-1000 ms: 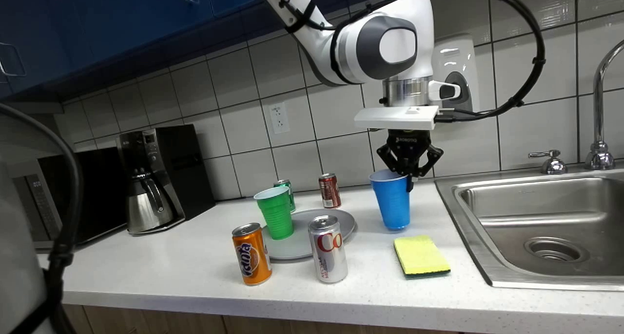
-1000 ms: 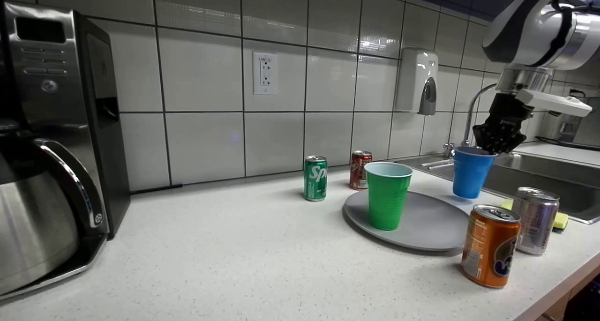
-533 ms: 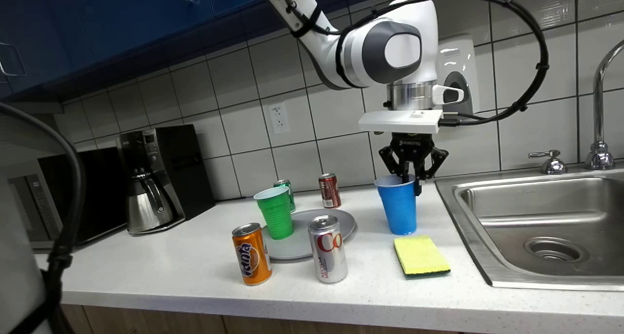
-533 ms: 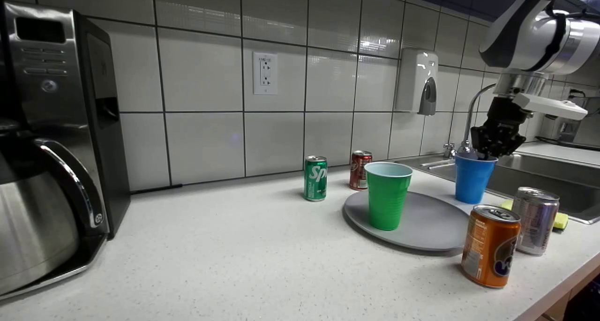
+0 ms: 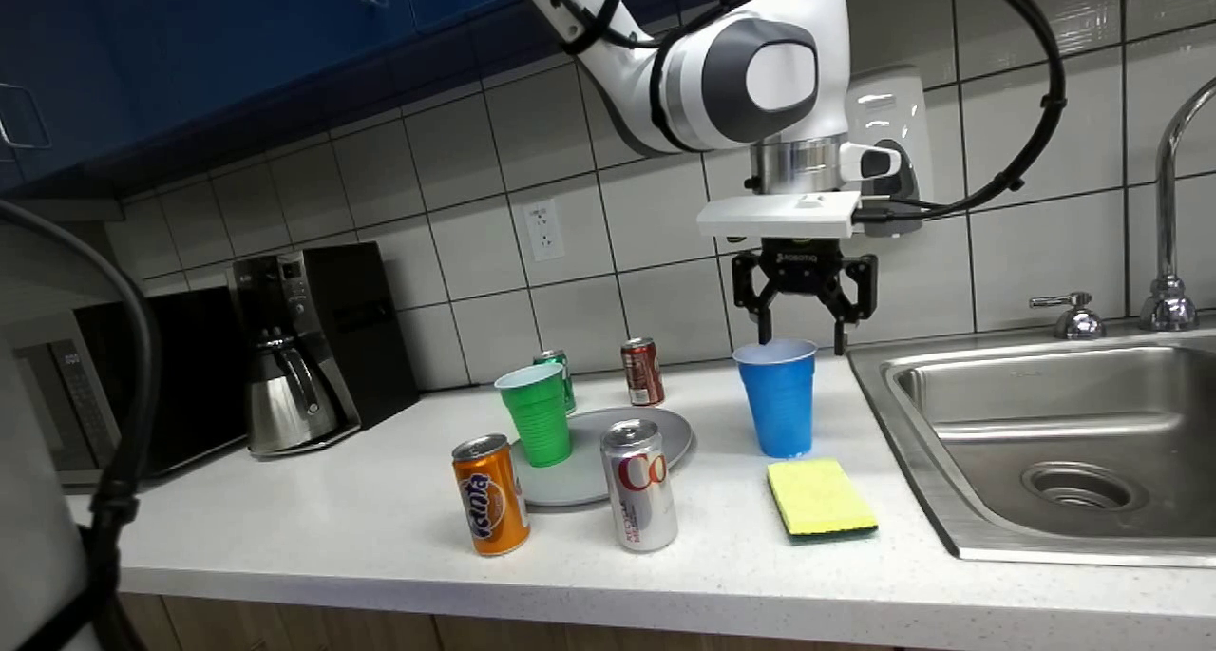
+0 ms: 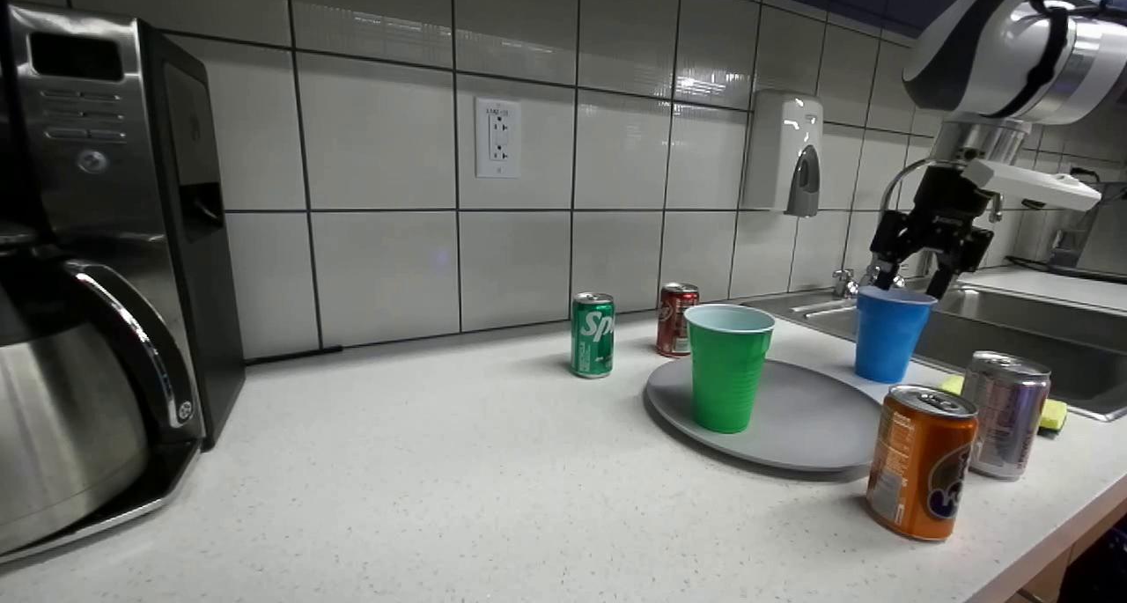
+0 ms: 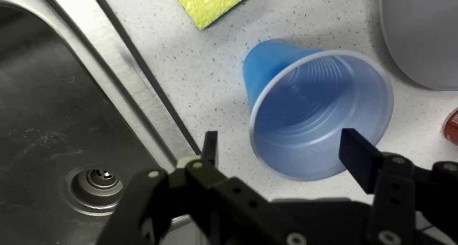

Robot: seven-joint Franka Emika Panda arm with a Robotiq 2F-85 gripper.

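A blue plastic cup (image 5: 779,404) stands upright on the white counter in both exterior views, left of the sink. Just over its rim, my black gripper (image 5: 802,346) hovers with its jaws spread wide and nothing between them. Seen from the wrist, the cup (image 7: 268,66) shows its pale, hollow inside. One finger (image 7: 359,159) overlaps the cup's mouth in that view, while the opposite finger (image 7: 211,146) lies outside the rim, toward the sink. The fingertips appear clear of the cup, though their exact height over the rim is hard to judge.
A yellow sponge (image 5: 822,499) lies before the cup, beside the steel sink (image 5: 912,470). A grey plate (image 6: 819,418) bears a green cup (image 6: 726,383). Around it stand orange (image 6: 920,471), silver (image 5: 639,499), red (image 5: 643,375) and green (image 6: 592,339) cans. A coffee maker (image 5: 323,337) stands farther left.
The gripper was shut on the blue cup's rim a second ago. The cup came down slightly onto the counter; then the fingers spread and the gripper rose off it.
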